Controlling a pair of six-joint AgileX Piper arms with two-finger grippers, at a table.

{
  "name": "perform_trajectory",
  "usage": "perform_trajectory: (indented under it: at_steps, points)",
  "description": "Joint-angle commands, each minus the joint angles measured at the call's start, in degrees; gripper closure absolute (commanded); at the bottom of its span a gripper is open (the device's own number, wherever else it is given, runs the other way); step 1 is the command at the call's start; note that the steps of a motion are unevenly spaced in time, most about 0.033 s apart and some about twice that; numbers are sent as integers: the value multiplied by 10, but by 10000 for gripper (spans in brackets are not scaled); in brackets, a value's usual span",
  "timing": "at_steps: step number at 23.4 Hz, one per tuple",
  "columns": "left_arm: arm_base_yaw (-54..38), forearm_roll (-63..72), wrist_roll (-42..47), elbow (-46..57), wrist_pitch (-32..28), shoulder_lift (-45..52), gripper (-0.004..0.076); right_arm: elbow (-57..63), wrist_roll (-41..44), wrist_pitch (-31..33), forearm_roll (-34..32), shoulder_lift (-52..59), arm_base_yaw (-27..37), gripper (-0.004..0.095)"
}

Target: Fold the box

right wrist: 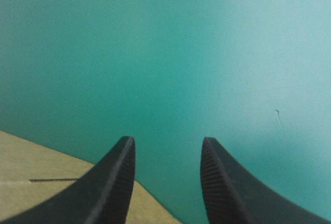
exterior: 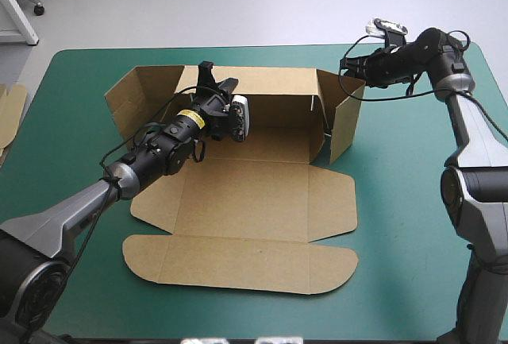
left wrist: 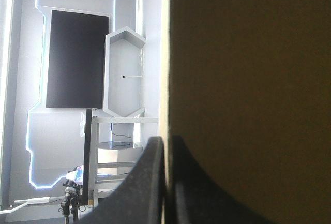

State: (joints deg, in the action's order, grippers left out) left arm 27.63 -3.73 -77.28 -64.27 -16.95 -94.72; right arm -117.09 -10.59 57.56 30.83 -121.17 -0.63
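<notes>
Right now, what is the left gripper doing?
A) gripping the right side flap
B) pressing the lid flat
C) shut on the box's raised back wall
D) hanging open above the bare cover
C: the left gripper is all but shut, with the edge of the box at its raised back wall between the fingers.

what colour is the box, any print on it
Plain brown board, no print visible on the box; shows best in the high view.
</notes>
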Motion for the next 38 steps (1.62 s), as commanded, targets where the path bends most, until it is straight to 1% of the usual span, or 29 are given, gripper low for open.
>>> perform_trajectory:
  at_steps: [1, 4, 9, 13, 14, 16, 18, 20, 22, 27, 29, 30, 31, 32, 33, 36, 38]
  points:
    - [3, 8, 9, -15, -43, 25, 738, -22, -3, 15, 20, 34, 1, 536]
    - [3, 9, 9, -15, -42, 25, 738, -22, -13, 55, 33, 34, 1, 536]
    - [3, 10, 9, -15, -41, 25, 738, -22, -43, 81, 83, 39, 1, 537]
    - [3, 10, 9, -15, -40, 25, 738, -22, -71, 84, 122, 49, 1, 565]
    - [3, 10, 9, -15, -40, 25, 738, -20, -84, 75, 125, 56, 1, 591]
    - [3, 10, 9, -15, -38, 25, 738, -13, -100, 65, 127, 65, -1, 608]
    - [3, 13, 9, -15, -38, 25, 738, -3, -112, 58, 128, 75, -3, 613]
    - [3, 15, 9, -15, -38, 25, 738, 32, -126, 46, 132, 91, -5, 613]
    - [3, 15, 9, -15, -38, 25, 738, 94, -150, 25, 135, 115, -5, 613]
    - [3, 18, 9, -15, -38, 25, 738, 298, -317, -105, 271, 222, -9, 613]
    - [3, 28, 9, -15, -38, 25, 738, 386, -394, -184, 303, 269, -23, 613]
    - [3, 37, 9, -15, -38, 25, 738, 444, -455, -239, 332, 297, -40, 613]
    - [3, 37, 9, -15, -38, 25, 738, 464, -491, -258, 352, 307, -47, 613]
    - [3, 37, 9, -15, -38, 25, 738, 503, -584, -291, 409, 324, -67, 613]
    - [3, 37, 9, -15, -38, 25, 738, 521, -624, -311, 441, 332, -80, 613]
    - [3, 37, 9, -15, -38, 25, 738, 544, -651, -336, 469, 340, -99, 613]
    - [3, 37, 9, -15, -37, 25, 738, 556, -657, -339, 479, 345, -103, 613]
